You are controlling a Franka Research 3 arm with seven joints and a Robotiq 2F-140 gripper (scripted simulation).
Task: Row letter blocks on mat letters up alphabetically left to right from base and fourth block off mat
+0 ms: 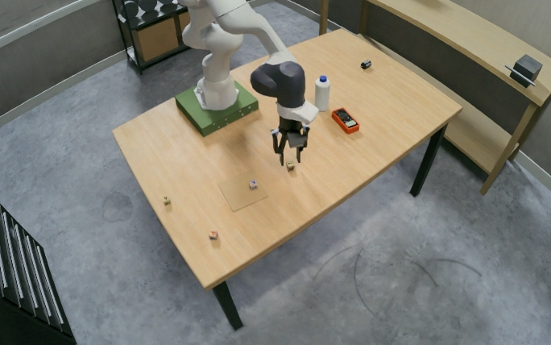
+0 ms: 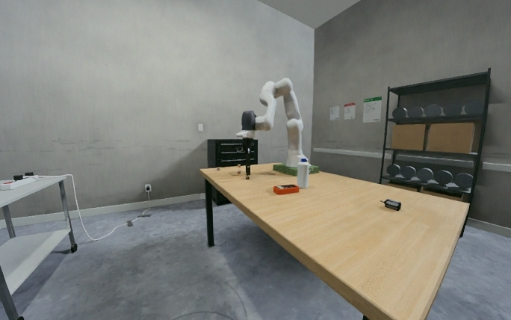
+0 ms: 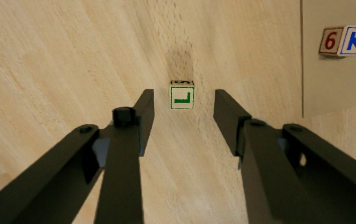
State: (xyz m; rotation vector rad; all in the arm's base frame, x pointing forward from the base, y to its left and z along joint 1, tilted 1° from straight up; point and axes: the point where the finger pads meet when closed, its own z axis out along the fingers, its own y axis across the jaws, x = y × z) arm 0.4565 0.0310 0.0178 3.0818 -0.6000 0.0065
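Two black fingers of the tool [image 3: 182, 122] stand parted, nothing between them, above the light wooden table [image 3: 75, 60]. Beyond lies a small cube with a green L [image 3: 181, 97]; another block showing a red 6 [image 3: 332, 41] sits on the pale mat [image 3: 327, 80].

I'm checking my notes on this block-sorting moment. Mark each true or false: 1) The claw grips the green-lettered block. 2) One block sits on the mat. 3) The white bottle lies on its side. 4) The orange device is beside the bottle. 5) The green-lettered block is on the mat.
1) False: the claw is open, above the green-lettered block, not touching it.
2) True: one block sits on the mat.
3) False: the white bottle stands upright.
4) True: the orange device is beside it.
5) False: it rests on bare table, off the mat.
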